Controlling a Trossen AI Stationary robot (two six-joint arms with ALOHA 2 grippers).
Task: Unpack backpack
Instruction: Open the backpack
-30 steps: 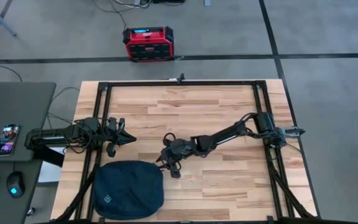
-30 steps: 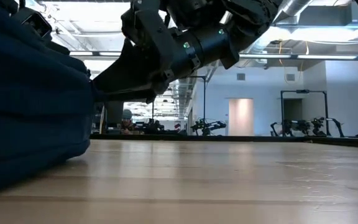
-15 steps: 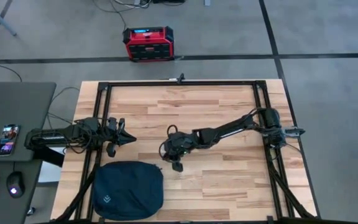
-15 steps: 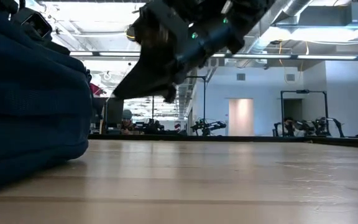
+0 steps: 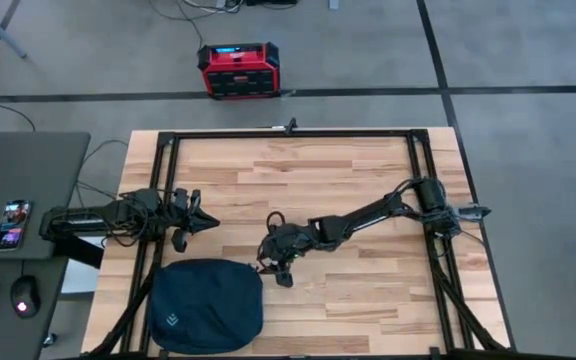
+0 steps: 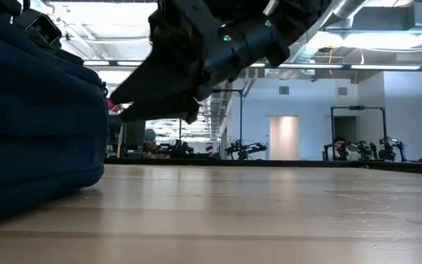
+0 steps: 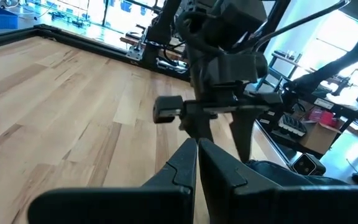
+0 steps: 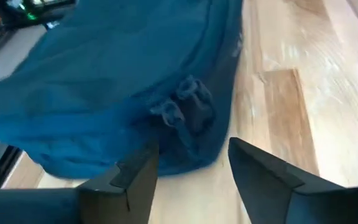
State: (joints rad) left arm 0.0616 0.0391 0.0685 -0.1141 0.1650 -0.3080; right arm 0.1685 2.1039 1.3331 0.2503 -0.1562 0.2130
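Note:
The dark navy-teal backpack (image 5: 206, 305) lies flat on the wooden table near its near left corner, logo side up. In the low view the backpack (image 6: 35, 125) fills the left side. My right gripper (image 5: 268, 264) hovers open just beyond the backpack's far right edge. In the right wrist view my right gripper (image 8: 191, 171) points at the zipper pulls (image 8: 188, 107), one finger standing to each side a little short of them. My left gripper (image 5: 211, 222) waits shut over the table's left part, beyond the backpack's far side, with nothing between its fingers (image 7: 197, 163).
A black frame (image 5: 288, 133) runs around the table top. A red-black box (image 5: 239, 70) stands on the floor beyond the far edge. A dark desk with a phone (image 5: 13, 223) and a mouse (image 5: 23, 297) is at the left. Bare wood lies right of the backpack.
My right gripper drew back from the backpack toward the table's far edge and tipped its fingers downward. It then came back toward the backpack's far right edge with its fingers more level. The backpack stays where it was.

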